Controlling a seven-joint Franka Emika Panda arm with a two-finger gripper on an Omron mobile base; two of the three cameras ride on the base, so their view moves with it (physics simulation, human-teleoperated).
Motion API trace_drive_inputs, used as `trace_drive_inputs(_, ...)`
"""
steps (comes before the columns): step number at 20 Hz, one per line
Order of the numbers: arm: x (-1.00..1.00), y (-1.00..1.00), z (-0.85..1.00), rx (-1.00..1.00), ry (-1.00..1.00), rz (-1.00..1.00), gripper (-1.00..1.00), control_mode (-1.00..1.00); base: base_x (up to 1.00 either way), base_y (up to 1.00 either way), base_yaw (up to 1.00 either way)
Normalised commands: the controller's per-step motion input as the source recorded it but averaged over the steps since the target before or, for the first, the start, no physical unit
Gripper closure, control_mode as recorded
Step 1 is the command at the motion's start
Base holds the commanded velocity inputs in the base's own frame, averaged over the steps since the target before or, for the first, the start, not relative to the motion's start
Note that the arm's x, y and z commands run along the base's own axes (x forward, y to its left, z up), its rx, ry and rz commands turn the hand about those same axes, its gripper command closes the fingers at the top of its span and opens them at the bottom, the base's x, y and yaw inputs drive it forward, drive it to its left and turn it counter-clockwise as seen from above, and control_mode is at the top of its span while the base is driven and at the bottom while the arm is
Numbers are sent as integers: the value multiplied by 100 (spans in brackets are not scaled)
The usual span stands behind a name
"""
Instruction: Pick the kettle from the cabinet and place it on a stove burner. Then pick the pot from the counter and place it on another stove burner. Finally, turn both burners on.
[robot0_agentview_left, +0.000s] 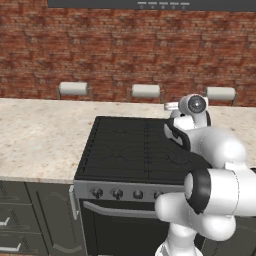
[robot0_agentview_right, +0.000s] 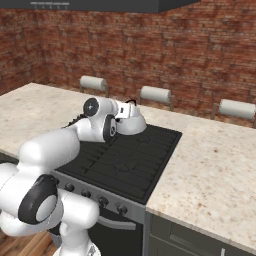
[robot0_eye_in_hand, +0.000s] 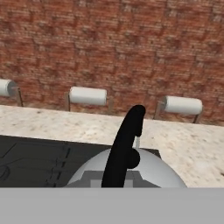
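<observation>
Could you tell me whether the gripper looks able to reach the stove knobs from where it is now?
Probably not yet: the gripper is shut on the kettle at the cooktop's back, far from the knobs.

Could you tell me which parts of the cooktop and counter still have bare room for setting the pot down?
The kettle is held above the back right corner of the cooktop, with the gripper at its handle, so that corner is crowded. The front burners and the back left one are bare. The counter right of the stove, up to the brick wall, is also bare.
</observation>
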Motion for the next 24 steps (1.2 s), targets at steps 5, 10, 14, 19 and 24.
trace_drive_inputs(5, 18, -13, -18, 2, 0, 0, 100, -100, 0, 0, 0)
trace_drive_inputs(10, 14, -11, -17, 1, 0, 0, 100, -100, 0, 0, 0)
trace_drive_inputs(14, 12, -11, -16, 1, 0, 0, 100, -100, 0, 0, 0)
trace_drive_inputs(19, 17, -12, -17, 1, 0, 0, 100, -100, 0, 0, 0)
trace_drive_inputs(24, 15, -11, -15, 3, 0, 0, 100, -100, 0, 0, 0)
